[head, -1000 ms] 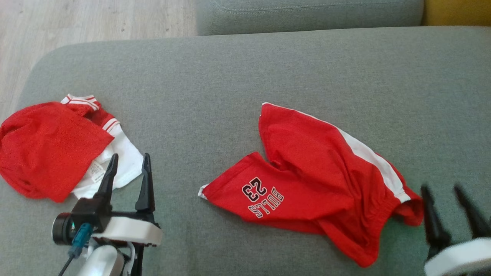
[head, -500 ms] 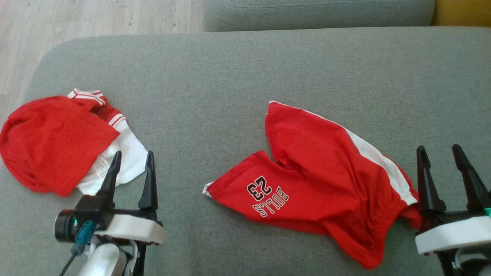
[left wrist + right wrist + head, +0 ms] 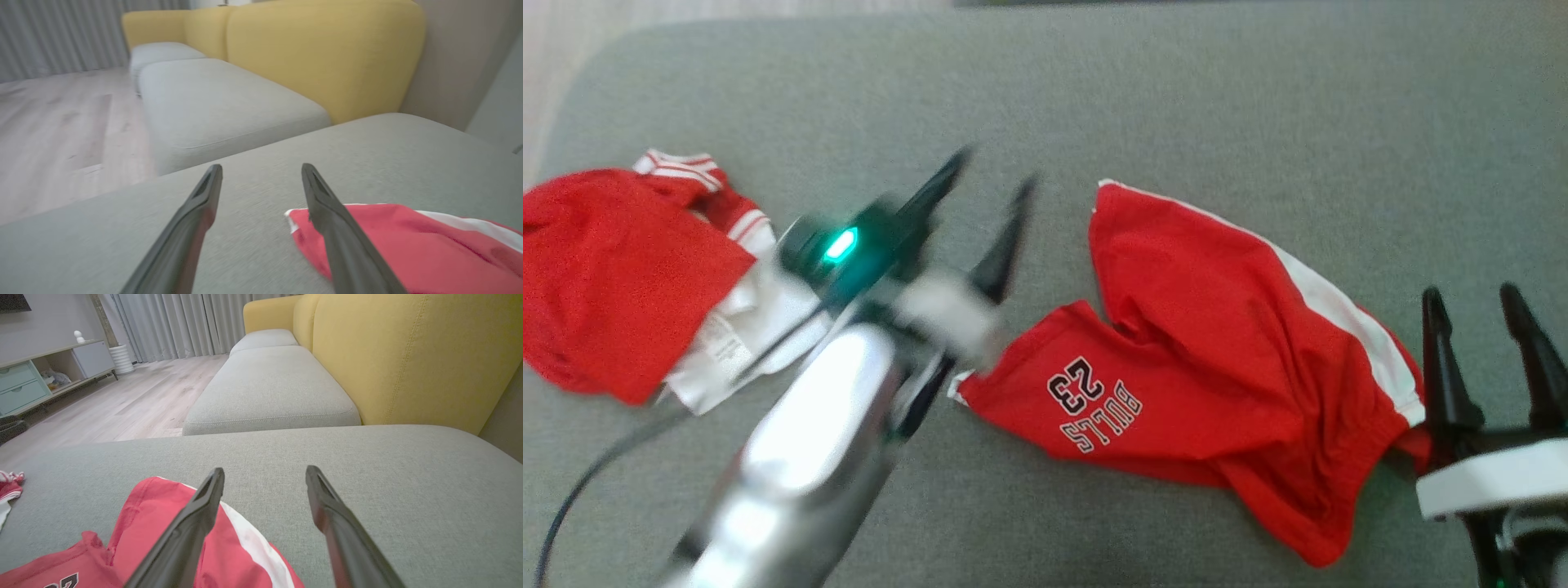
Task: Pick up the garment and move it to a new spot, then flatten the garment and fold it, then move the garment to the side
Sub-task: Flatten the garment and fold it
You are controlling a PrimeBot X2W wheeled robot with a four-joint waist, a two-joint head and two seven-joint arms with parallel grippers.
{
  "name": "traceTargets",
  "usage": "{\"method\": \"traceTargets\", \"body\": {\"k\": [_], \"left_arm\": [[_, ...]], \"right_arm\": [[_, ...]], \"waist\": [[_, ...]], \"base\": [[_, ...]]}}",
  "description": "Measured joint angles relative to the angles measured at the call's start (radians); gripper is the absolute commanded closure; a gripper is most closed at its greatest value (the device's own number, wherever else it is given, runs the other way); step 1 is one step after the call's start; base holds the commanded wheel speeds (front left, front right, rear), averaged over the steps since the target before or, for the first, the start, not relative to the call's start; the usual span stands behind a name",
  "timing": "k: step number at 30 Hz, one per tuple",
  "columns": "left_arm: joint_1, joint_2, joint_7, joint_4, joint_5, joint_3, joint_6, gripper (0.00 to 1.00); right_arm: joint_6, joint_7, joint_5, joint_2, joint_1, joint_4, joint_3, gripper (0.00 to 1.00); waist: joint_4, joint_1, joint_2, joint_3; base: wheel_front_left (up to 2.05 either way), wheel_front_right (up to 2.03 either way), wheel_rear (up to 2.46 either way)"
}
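1. Red shorts (image 3: pixel 1201 359) with a white side stripe lie crumpled, centre right, on a grey cushion (image 3: pixel 1217 98).
2. Left gripper (image 3: pixel 996 167), blurred, centre left: fingers spread, holding nothing.
3. Right gripper (image 3: pixel 1470 291), lower right, beside the shorts: fingers apart, empty.

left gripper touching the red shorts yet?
No: in the left wrist view the left gripper has one finger overlapping the red shorts, but in the head view its fingers are clear of them.
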Motion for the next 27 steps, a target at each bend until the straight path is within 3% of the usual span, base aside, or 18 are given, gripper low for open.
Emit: {"method": "traceTargets", "body": {"k": [4, 7, 15, 26, 27], "left_arm": [[-0.175, -0.087, 0.117, 0.142, -0.003, -0.065, -0.063, 0.00], [-0.246, -0.120, 0.162, 0.272, -0.026, -0.091, -0.087, 0.00], [-0.376, -0.135, 0.185, 0.537, -0.107, -0.149, -0.114, 0.00], [-0.445, -0.139, 0.221, 0.610, -0.267, -0.312, -0.123, 0.00], [-0.454, -0.139, 0.221, 0.619, -0.274, -0.320, -0.123, 0.14]], "right_arm": [[0.000, 0.002, -0.002, 0.000, -0.042, -0.004, 0.006, 0.00], [0.000, 0.002, -0.002, 0.000, -0.056, -0.002, 0.013, 0.00], [0.000, 0.002, 0.004, 0.000, -0.076, 0.026, 0.023, 0.00], [0.000, 0.013, 0.021, 0.000, -0.097, 0.061, 0.024, 0.00], [0.000, 0.022, 0.021, 0.000, -0.097, 0.064, 0.026, 0.00]], "waist": [[-0.016, 0.0001, 0.0000, 0.052], [-0.034, 0.0001, 0.0000, 0.086], [-0.094, 0.0000, 0.0000, 0.141], [-0.138, -0.0002, 0.0000, 0.182], [-0.140, -0.0002, 0.0000, 0.184]], "base": [[0.00, 0.00, 0.00], [0.00, 0.00, 0.00], [0.00, 0.00, 0.00], [0.00, 0.00, 0.00], [0.00, 0.00, 0.00]]}}
